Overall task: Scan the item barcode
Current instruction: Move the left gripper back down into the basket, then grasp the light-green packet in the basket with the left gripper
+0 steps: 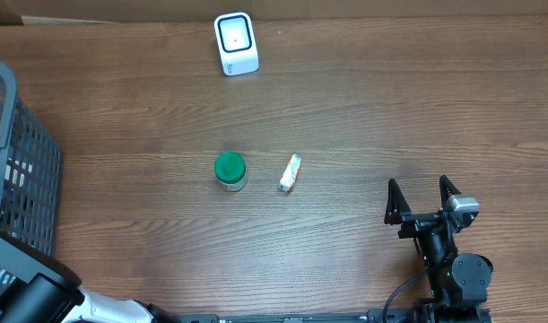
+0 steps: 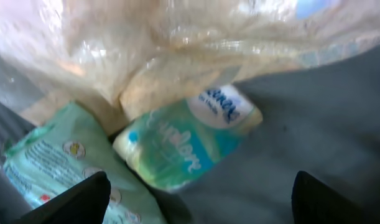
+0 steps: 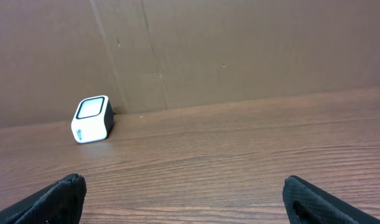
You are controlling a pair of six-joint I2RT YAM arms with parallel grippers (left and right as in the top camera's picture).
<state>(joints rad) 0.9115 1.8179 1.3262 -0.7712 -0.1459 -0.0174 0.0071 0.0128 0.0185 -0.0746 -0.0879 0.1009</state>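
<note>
Brown wood-grain worktop [image 1: 363, 108] runs under everything. At its left edge sits a dark grey mesh plastic basket [image 1: 22, 170]. My left hand [image 2: 200, 186] hangs over what it holds, fingers apart and empty, above a pale green soft tissue pack [image 2: 183, 149] lying beside a second green pack [image 2: 46, 162], under a crinkly clear bag [image 2: 177, 43]. Mid-worktop stand a round green-lidded jar [image 1: 230, 170] and, near it, a small white-and-orange packet [image 1: 290, 172]. I see a white box scanner [image 1: 235, 42] at the far edge. My right hand [image 1: 418, 182] is spread wide, holding nothing.

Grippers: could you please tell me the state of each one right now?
Left gripper: open, holding nothing.
Right gripper: open, holding nothing.
</note>
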